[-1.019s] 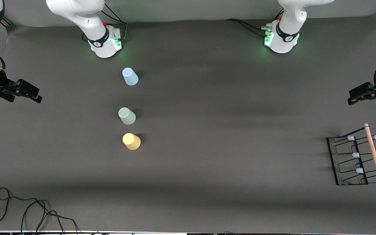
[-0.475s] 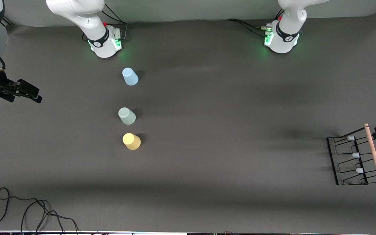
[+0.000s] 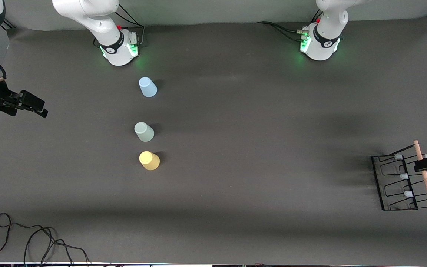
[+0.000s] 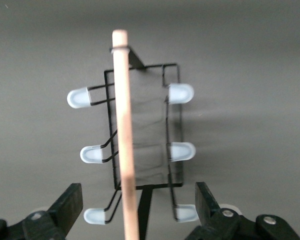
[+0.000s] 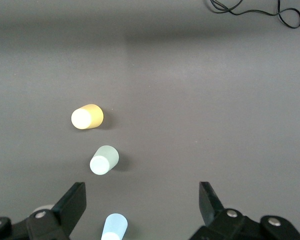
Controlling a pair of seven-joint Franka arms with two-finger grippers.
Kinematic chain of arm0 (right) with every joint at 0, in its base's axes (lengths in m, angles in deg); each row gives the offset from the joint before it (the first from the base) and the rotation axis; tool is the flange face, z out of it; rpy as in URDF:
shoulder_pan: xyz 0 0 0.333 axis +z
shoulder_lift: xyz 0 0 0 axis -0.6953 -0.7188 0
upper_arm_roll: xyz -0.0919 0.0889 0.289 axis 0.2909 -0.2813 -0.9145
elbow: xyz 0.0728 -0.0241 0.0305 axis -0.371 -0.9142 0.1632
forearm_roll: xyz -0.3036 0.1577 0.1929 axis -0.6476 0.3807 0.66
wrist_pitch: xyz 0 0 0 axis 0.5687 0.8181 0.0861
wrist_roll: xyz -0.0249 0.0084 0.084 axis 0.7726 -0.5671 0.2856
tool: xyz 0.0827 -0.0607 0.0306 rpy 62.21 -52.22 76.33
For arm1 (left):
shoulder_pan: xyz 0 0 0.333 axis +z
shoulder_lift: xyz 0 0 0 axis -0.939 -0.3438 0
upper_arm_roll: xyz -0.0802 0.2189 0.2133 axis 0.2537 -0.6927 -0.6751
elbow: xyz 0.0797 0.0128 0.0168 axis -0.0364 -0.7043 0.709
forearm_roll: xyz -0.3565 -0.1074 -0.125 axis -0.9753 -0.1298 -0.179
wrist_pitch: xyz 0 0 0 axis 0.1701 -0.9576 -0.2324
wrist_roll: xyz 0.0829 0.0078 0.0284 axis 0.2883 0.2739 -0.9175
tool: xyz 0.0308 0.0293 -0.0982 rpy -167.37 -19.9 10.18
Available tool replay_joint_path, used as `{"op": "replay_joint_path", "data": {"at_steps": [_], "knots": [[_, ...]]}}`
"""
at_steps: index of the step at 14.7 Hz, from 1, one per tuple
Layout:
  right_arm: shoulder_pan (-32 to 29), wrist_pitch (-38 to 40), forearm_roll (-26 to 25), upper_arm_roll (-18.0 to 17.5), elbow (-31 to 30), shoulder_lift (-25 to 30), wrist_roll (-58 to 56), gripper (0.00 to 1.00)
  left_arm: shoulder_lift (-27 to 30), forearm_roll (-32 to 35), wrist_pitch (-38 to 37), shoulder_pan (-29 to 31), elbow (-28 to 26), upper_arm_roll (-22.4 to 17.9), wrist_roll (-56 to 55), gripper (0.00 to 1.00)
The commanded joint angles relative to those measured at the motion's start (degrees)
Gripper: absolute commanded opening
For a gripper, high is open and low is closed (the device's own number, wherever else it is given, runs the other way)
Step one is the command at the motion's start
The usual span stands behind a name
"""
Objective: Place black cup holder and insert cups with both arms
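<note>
Front view, two-arm table scene. The black cup holder (image 3: 399,183) stands at the lower right of the frame, at the left arm's end of the grey table (image 3: 258,122), its rectangular wire base flat on the surface and its light wooden rod (image 3: 425,177) running along its top; six prongs with pale translucent tips (image 4: 180,93) project in two rows of three, one row on either side of the rod, as the left wrist view shows. The left gripper (image 3: 426,164) enters from the right edge of the frame and hangs over the rod near its upper end; its jaws stand wide apart, one finger (image 4: 66,207) on each side of the rod, and grasp nothing. The three cups stand upside down in a column left of centre, well apart from the holder: the pale blue cup (image 3: 147,87) uppermost and closest to the right arm's base, the pale green cup (image 3: 144,131) below it, and the yellow cup (image 3: 149,160) lowest, just beside the green one and nearest the front camera. The right gripper (image 3: 35,107) waits at the left edge of the frame, over the right arm's end of the table, its jaws likewise spread wide and empty. A loose black cable (image 3: 32,237) lies at the lower left corner.
</note>
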Motion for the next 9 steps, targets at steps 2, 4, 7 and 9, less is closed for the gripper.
{"op": "replay_joint_path", "data": {"at_steps": [2,4,7,9], "knots": [[-0.37,0.86,-0.14,-0.15,1.60,-0.81,-1.37,1.00,-2.53,0.79,2.36,1.06,1.16,0.44,2.43,0.71],[-0.37,0.86,-0.14,-0.15,1.60,-0.82,-1.37,1.00,-3.06,0.79,2.45,1.23,1.16,0.53,2.52,0.24],[-0.46,0.86,-0.32,-0.15,1.68,-0.82,-1.46,1.00,-4.11,0.79,3.85,1.23,1.08,0.53,2.52,0.04],[-0.46,0.86,-0.14,-0.15,1.68,-0.82,-1.37,1.00,-5.16,0.79,4.65,1.58,0.72,0.53,2.52,0.00]]}}
